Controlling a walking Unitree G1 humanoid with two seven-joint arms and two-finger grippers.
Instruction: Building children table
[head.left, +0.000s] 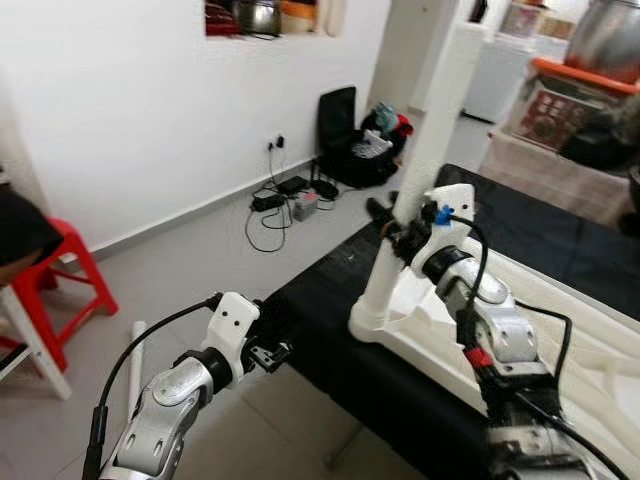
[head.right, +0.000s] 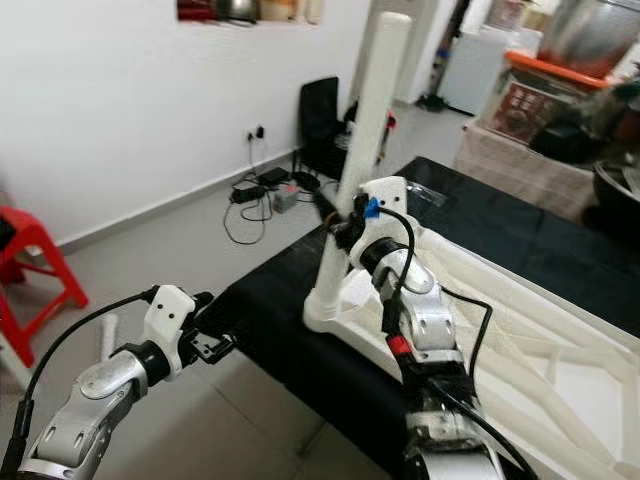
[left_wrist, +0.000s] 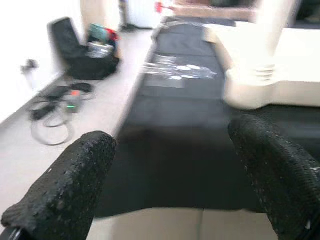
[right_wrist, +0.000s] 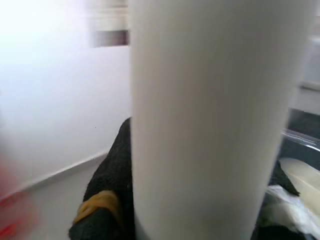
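A white plastic table top (head.left: 590, 350) lies upside down on a black-covered surface (head.left: 330, 320). A tall white table leg (head.left: 430, 130) stands upright in its near corner socket (head.left: 372, 322). My right gripper (head.left: 405, 238) is shut around the lower part of that leg; in the right wrist view the leg (right_wrist: 210, 120) stands between the black fingers (right_wrist: 107, 190). My left gripper (head.left: 275, 352) hangs open beside the surface's near corner, holding nothing; its two fingers (left_wrist: 65, 195) stand wide apart in the left wrist view, facing the socket (left_wrist: 265, 90).
Another white leg (head.left: 136, 350) lies on the grey tiled floor at left. A red stool (head.left: 60, 270) stands by the white wall. Cables and a power strip (head.left: 285, 205) lie by the wall, with a black bag (head.left: 350, 140) beyond. Boxes and shelves stand at the back right.
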